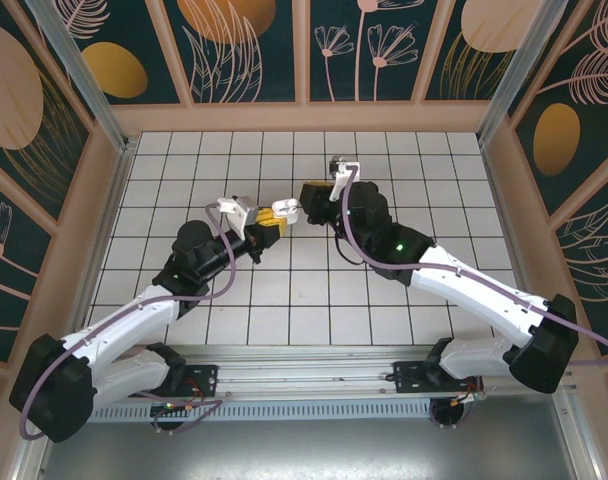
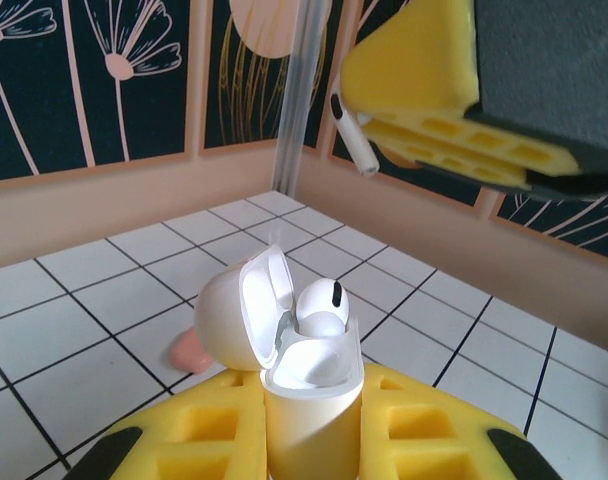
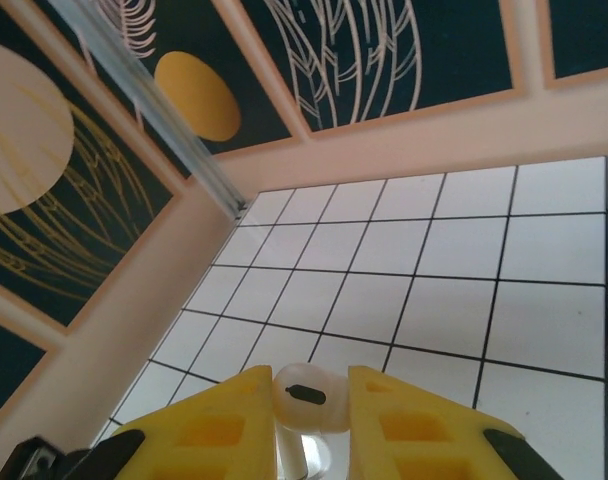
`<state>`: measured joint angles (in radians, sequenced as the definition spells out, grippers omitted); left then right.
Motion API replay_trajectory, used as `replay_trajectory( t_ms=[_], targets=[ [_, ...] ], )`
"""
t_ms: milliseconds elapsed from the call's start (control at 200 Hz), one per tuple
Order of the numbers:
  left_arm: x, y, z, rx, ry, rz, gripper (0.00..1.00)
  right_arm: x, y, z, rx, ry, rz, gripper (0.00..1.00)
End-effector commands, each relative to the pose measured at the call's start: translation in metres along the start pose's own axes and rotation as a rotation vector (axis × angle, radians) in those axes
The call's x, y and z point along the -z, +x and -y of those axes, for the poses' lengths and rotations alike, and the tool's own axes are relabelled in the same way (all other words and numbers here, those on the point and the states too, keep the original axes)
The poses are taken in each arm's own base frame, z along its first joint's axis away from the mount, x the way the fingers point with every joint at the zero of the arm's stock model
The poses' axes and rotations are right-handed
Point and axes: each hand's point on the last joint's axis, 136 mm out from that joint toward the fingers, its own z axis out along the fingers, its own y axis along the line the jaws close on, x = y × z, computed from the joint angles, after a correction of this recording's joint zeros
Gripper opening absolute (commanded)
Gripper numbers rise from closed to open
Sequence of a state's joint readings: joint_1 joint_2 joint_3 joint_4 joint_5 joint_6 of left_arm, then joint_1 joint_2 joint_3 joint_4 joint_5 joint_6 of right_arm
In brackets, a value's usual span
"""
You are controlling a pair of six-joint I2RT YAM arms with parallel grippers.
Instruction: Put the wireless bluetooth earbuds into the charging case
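Note:
My left gripper (image 2: 312, 395) is shut on the white charging case (image 2: 309, 430), holding it upright above the tiles with its lid (image 2: 224, 320) swung open to the left. One white earbud (image 2: 324, 303) sits in the case. My right gripper (image 3: 312, 385) is shut on a second white earbud (image 3: 306, 394), its stem pointing down. In the left wrist view that earbud (image 2: 356, 142) hangs from the right gripper's yellow fingers (image 2: 414, 70), above and to the right of the case. From above, the left gripper (image 1: 277, 218) and the right gripper (image 1: 309, 195) nearly meet at mid-table. A salmon-pink piece (image 2: 189, 348) lies on the tiles behind the lid.
The floor is white tiles (image 1: 284, 290) with dark grout. Wooden-framed patterned walls (image 1: 304, 60) close in the back and both sides. A metal post (image 2: 302, 90) stands in the far corner.

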<state>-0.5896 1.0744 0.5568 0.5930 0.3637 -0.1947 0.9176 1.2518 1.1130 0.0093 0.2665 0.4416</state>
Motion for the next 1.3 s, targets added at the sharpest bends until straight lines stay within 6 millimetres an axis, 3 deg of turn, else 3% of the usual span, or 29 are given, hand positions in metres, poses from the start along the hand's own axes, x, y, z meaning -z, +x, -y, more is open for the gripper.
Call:
replay_trajectory(
  t_ms=[0,515,1296],
  targets=[
    [-0.003,-0.033,0.012,0.0,0.054,0.099,0.0,0.002,-0.01,-0.023,0.038,-0.108,0.051,0.2],
    [-0.003,-0.036,0.014,0.01,0.073,0.123,0.0,-0.016,0.019,-0.046,0.104,-0.236,-0.019,0.2],
    [0.008,-0.05,0.014,-0.002,0.048,0.196,0.0,-0.012,0.037,-0.041,0.152,-0.226,-0.052,0.2]
  ],
)
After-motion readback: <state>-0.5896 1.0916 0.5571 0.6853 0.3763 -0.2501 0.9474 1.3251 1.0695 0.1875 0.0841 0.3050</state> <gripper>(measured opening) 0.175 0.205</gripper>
